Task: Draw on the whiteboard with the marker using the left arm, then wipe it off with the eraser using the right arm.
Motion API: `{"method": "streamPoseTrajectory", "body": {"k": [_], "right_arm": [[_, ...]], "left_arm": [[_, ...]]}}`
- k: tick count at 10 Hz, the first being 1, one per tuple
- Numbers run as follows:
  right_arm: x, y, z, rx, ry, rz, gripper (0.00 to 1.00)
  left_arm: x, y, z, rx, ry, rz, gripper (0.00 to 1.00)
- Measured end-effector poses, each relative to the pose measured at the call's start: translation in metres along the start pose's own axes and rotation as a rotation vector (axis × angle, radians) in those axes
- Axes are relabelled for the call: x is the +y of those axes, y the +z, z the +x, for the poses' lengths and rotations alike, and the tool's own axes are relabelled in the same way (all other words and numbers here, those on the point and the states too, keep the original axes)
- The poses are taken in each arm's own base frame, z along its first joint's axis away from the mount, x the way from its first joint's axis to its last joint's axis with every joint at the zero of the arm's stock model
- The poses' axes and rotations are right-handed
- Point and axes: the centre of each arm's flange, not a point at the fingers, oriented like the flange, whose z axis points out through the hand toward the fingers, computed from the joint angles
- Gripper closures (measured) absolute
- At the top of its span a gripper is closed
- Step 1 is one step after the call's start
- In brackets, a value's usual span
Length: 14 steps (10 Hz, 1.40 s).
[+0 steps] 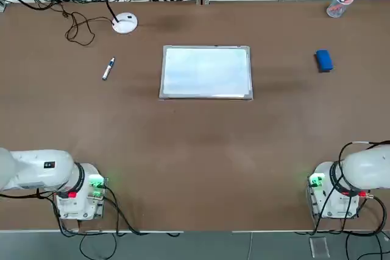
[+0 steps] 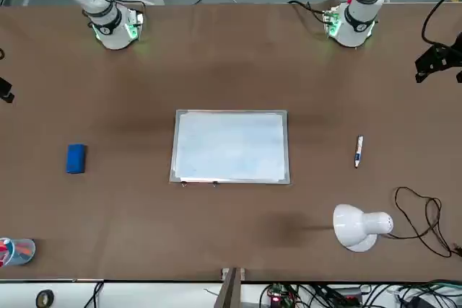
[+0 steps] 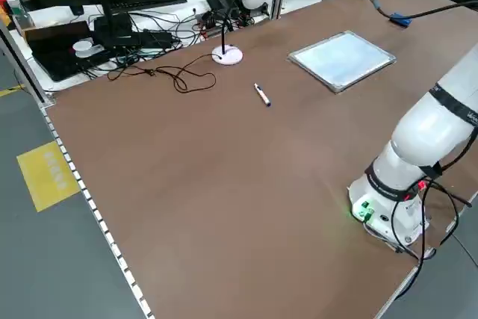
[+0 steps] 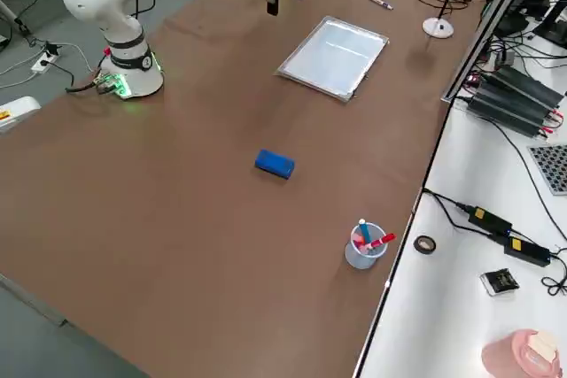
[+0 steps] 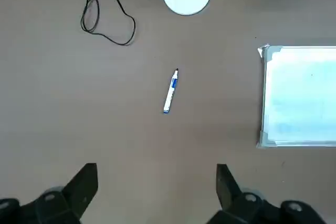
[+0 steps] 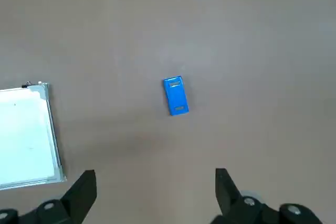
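Observation:
The whiteboard [image 1: 206,72] lies flat in the middle of the brown table, its surface blank. The marker [image 1: 108,69], white with a dark blue end, lies on the table to the board's left. The blue eraser [image 1: 324,60] lies to the board's right. My left gripper [image 5: 156,174] hangs open high above the table, with the marker [image 5: 170,91] ahead of its fingers and the whiteboard [image 5: 299,95] off to one side. My right gripper [image 6: 155,179] is also open and high, with the eraser [image 6: 176,95] ahead of it. Neither gripper holds anything.
A white desk lamp [image 1: 125,22] and a loose black cable [image 1: 76,28] sit at the far left of the table. A clear cup of pens [image 1: 337,5] stands at the far right corner. The arm bases [image 1: 79,190] [image 1: 329,190] stand at the near edge.

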Motion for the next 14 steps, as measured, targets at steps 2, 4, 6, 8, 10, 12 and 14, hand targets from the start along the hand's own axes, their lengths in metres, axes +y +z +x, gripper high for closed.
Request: {"method": "streamPoseTrajectory", "body": {"k": [2,4,6,8,10,12,14], "right_arm": [[-0.0005,0.0011,0.0005,-0.002,-0.001,0.000,0.00],[-0.0008,0.0022,0.0010,-0.004,-0.001,-0.001,0.00],[-0.0012,0.0023,0.0010,-0.005,-0.001,0.002,0.00],[-0.0020,0.0023,0.0009,-0.006,-0.002,0.007,0.00],[-0.0033,0.0024,0.0008,-0.007,-0.003,0.013,0.00],[-0.0041,0.0024,0.0007,-0.007,-0.003,0.017,0.00],[-0.0046,0.0025,0.0007,-0.008,-0.003,0.020,0.00]], "left_arm": [[-0.0002,0.0000,-0.0002,-0.001,0.000,0.000,0.00],[-0.0005,0.0006,-0.0009,-0.009,-0.001,0.001,0.00],[-0.0011,0.0002,-0.0017,-0.015,-0.002,0.001,0.00],[-0.0014,-0.0032,-0.0028,-0.019,-0.002,0.001,0.00],[-0.0014,-0.0053,-0.0031,-0.018,-0.002,0.001,0.00],[-0.0015,-0.0055,-0.0031,-0.019,-0.002,0.001,0.00],[-0.0015,-0.0053,-0.0029,-0.020,-0.002,0.001,0.00]]}}
